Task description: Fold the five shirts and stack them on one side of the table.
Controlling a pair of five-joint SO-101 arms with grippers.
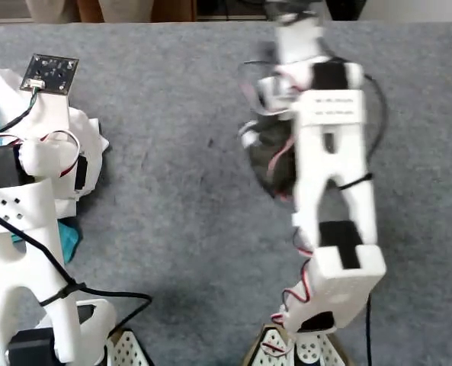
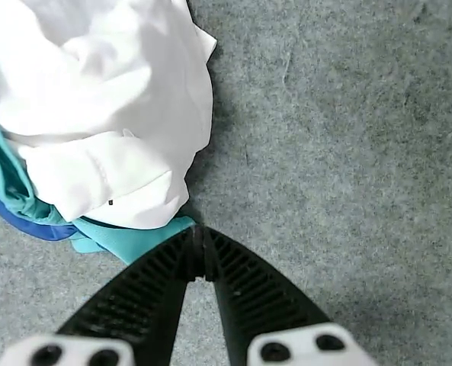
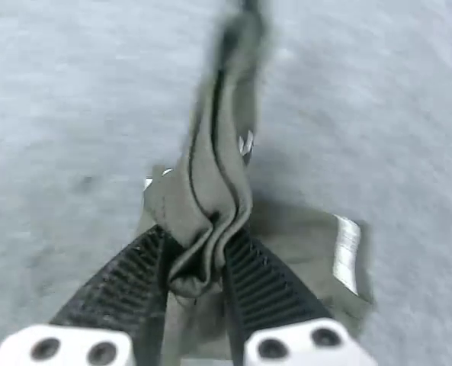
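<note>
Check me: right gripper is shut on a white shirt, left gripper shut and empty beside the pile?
No: the shirt in the right gripper is olive-grey, not white, per the right wrist view. The left gripper is shut and empty beside the pile.

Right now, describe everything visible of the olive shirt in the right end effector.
The olive shirt is soft, thin-looking cloth, pinched into a narrow fold between the black ridged fingers of the right end effector. The rest bunches crumpled over the grey table, showing a white label. From above it looks a dark bundle under that arm.
</note>
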